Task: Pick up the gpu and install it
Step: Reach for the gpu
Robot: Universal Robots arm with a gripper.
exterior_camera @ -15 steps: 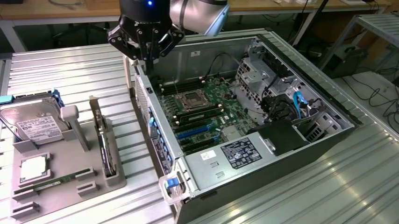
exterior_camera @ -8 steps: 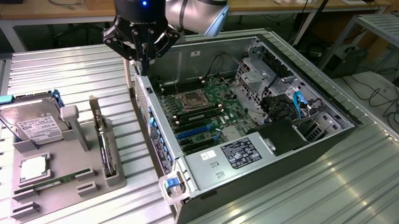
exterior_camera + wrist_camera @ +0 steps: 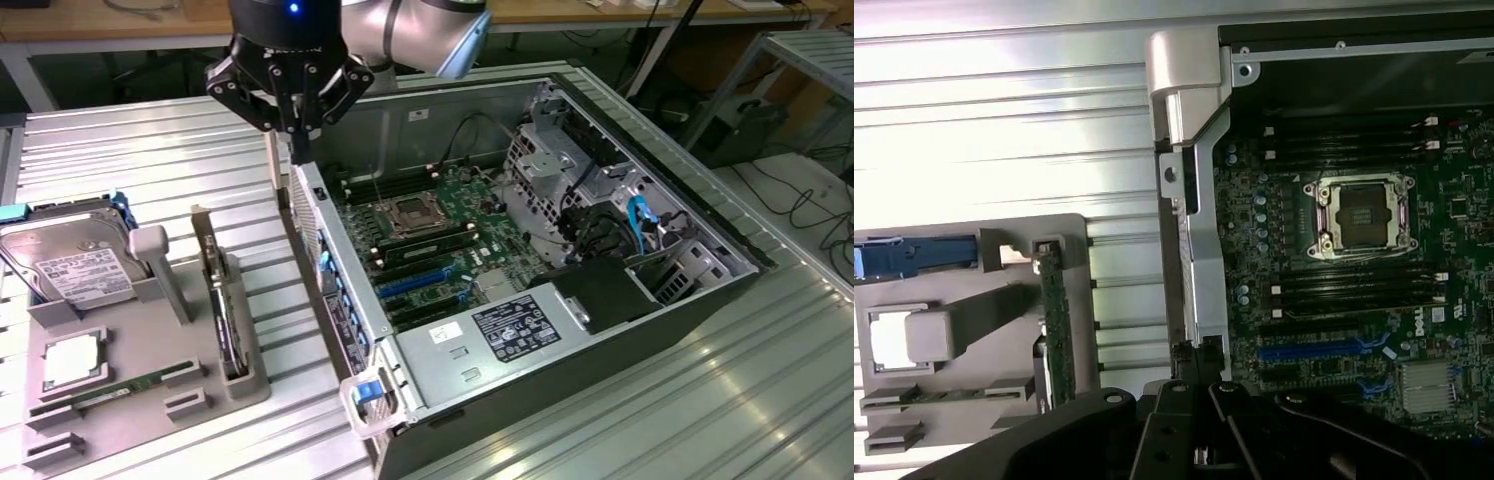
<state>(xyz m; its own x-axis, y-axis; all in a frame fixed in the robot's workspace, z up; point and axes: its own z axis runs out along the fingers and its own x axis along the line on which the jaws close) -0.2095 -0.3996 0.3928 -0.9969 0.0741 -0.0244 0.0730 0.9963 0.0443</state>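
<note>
Gripper [image 3: 298,140] hung above the case [image 3: 400,130], over the case wall on the exterior view's left. Fingers looked drawn together w/ nothing betw. them, i.e. empty.

Gpu [image 3: 224,305] not yet picked. It stood edge-on in a slot of the grey fixture tray [image 3: 127,335], just outside the case on the exterior view's left, near that wall but not touching it. Further from the case on the same tray: hard drive [image 3: 74,265], cpu [image 3: 70,362], memory stick [image 3: 120,388].

Risks (my judgement):
1. Fingers still shut once over the card would land on its top edge instead of straddling it, and could tip or chip the board. They need opening before any descent.
2. Card was thin and edge-on. A grasp off-centre or on the fan side would let it twist in the grip, giving poor alignment later.
3. Tray's slot walls sat tight beside the card, so widely spread fingers could strike them and shove the whole tray.
4. Case wall stood betw. tray and mobo [image 3: 441,240]. W/ too low a carry the bracket could snag the wall's rim.
5. Blue slots [image 3: 420,285] inside the case lay close together. Any tilt or offset would make the edge contacts miss, and pressing down then would stress both card and board.
</note>
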